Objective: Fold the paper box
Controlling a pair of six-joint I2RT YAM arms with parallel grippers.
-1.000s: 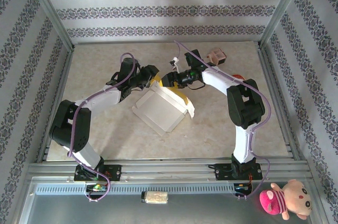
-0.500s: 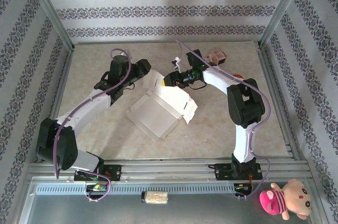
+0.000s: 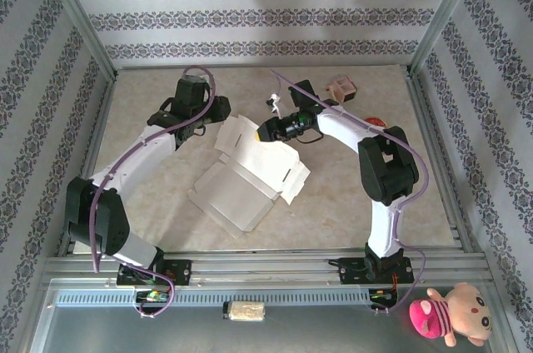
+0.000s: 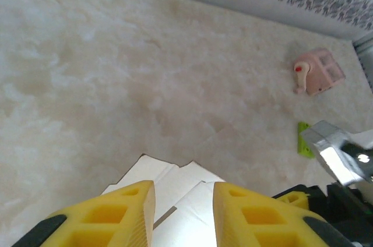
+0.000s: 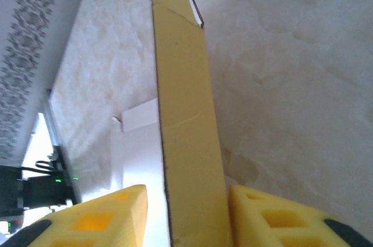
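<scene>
Your right gripper (image 5: 186, 200) straddles a yellow flap of the paper box (image 5: 180, 113), but the bottom edge cuts both off; whether the pads pinch it, you can't tell; from above, the right arm (image 3: 350, 128) leaves the pink item (image 3: 343, 87) in full view but covers most of an orange thing (image 3: 375, 121) too small to name; at the left wrist, the box runs off the bottom edge behind the left gripper (image 4: 183, 194).

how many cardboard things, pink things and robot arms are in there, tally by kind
cardboard: 1, white-and-yellow cardboard box blank
pink things: 2, small pink box-like item, pink plush toy
robot arms: 2, left arm, right arm
total: 5
</scene>
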